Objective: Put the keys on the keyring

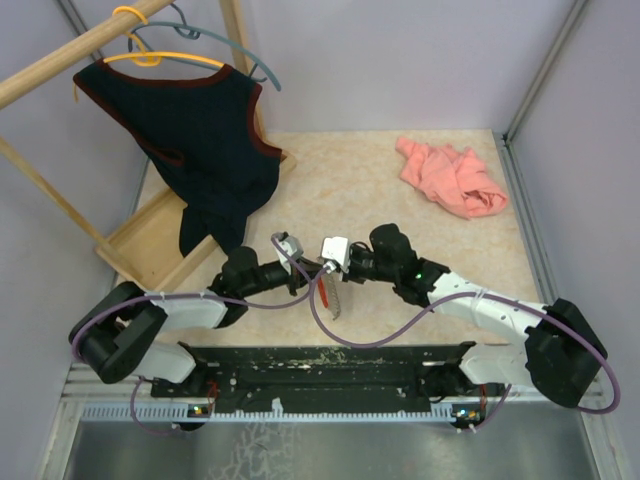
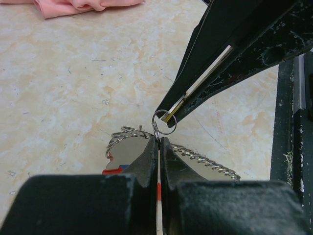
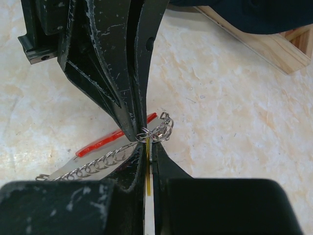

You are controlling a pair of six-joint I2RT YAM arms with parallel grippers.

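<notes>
Both grippers meet tip to tip just above the middle of the table. My left gripper (image 1: 312,262) (image 2: 160,140) is shut on a small silver split ring (image 2: 164,122) of the keyring (image 1: 332,297). The keyring's ridged chain strip (image 2: 208,163) (image 3: 98,166) and a red tag (image 3: 115,138) hang below. My right gripper (image 1: 330,266) (image 3: 148,145) is shut on a thin flat key (image 3: 147,166) with a yellowish edge. That key's tip touches the same split ring (image 3: 146,134). More silver rings (image 3: 165,129) bunch beside it.
A pink cloth (image 1: 452,176) lies at the back right of the table. A dark vest (image 1: 210,140) hangs from a hanger on a wooden rack, whose base tray (image 1: 145,245) sits at the back left. Grey walls close in both sides.
</notes>
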